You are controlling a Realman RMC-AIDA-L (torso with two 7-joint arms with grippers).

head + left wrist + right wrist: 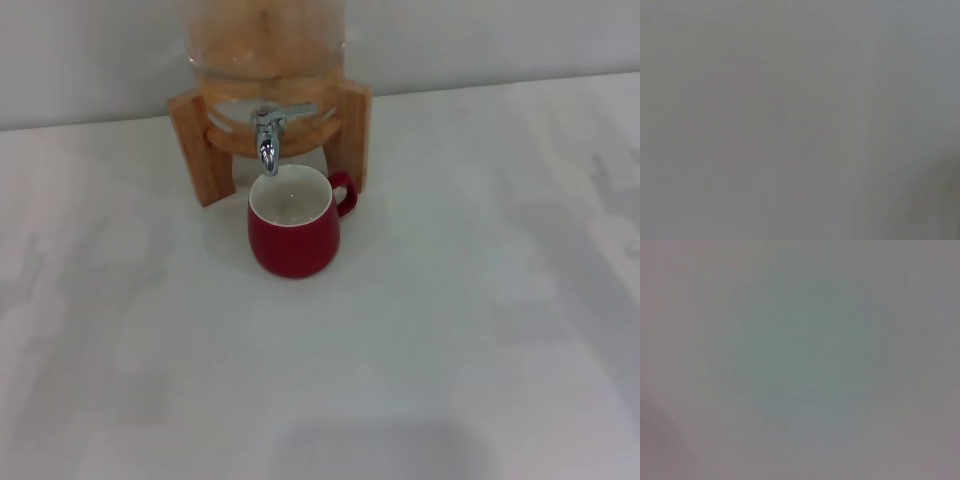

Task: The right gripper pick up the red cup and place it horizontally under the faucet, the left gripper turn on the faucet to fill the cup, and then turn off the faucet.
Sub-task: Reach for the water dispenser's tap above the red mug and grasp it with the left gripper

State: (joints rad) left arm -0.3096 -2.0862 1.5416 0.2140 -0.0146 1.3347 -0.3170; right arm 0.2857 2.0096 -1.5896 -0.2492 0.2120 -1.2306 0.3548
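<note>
The red cup (293, 235) stood upright under the faucet (268, 133); neither gripper showed, so their jaws could not be told.

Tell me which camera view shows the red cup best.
The head view. There the red cup stands upright on the table, right below the faucet, its handle toward the robot's right and its white inside open to view. The left wrist and right wrist views show only a blank grey surface, with no cup in them.
</note>
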